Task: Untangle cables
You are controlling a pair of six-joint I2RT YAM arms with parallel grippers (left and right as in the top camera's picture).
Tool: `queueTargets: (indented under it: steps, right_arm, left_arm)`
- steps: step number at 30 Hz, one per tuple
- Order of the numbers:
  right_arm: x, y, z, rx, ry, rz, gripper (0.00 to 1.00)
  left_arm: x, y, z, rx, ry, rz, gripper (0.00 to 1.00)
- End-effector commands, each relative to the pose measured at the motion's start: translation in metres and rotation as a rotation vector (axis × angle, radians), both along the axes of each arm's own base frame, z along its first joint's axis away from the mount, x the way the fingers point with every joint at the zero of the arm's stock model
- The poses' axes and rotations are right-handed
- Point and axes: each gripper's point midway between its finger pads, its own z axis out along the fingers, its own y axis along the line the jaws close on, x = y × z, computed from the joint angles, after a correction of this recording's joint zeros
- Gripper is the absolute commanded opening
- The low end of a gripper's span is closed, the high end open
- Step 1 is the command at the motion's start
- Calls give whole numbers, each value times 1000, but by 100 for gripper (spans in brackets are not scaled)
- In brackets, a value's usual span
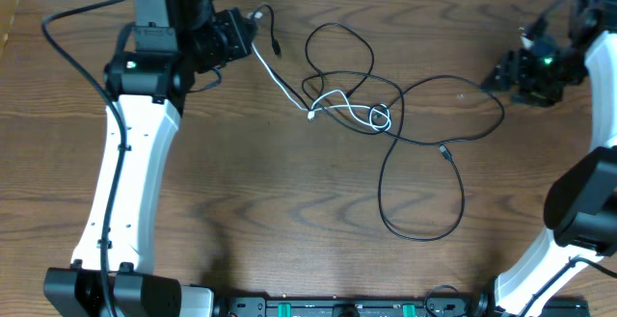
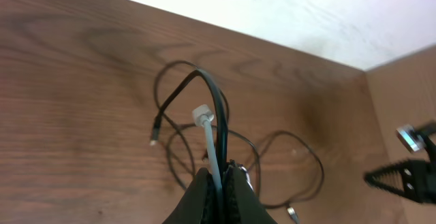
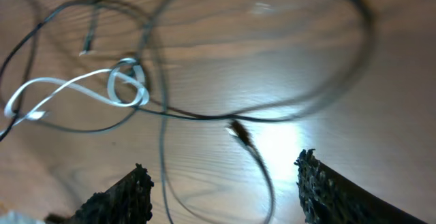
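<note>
The two black cables (image 1: 415, 142) are lying in tangled loops mid-way across the wooden table (image 1: 289, 221), the white cable (image 1: 284, 86) threading through them; the left gripper (image 2: 219, 171) is pinching the white cable near its plug, jaws closed; the right gripper (image 3: 223, 166) is hovering above the loops, spread wide, gripping nothing.

Blurred black cables (image 3: 240, 134), right wrist view

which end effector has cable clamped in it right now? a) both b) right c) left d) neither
c: the left end effector is shut on the white cable and a black cable; the right end effector stands open and empty.
</note>
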Motion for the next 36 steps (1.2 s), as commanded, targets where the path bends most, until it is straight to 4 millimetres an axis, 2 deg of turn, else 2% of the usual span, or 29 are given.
queueTargets:
  steps: [1,4,8,11,15,20,25,29,36]
  right_arm:
    - [12,57,16,83,-106,176,67]
    - [22,104,24,129,-189,285,66]
    - [29,167,32,159,-295,432,67]
    - [29,203,37,162,-361,515,67]
    - [27,236,40,160,-418,590,68]
    - [13,270,42,164,-473,725,67]
    - [-1,294,44,176,-512,833,68]
    - [-6,305,45,179,-527,863,69]
    - [-6,305,48,187,-528,862,69]
  left_arm:
    - [-7,-26,14,-5,-39,-76,8]
    - [-10,-37,15,-20,-34,-88,8]
    - [-10,-35,16,-107,32,-18,8]
    - [-12,-39,24,-170,32,-58,8]
    - [-13,-45,35,-241,29,-97,8]
    - [-11,-45,39,-279,38,-74,8]
    - [-8,-41,38,-263,32,-50,8]
    - [-8,-41,37,-263,33,-49,8]
    - [-6,-37,34,-245,35,-23,8]
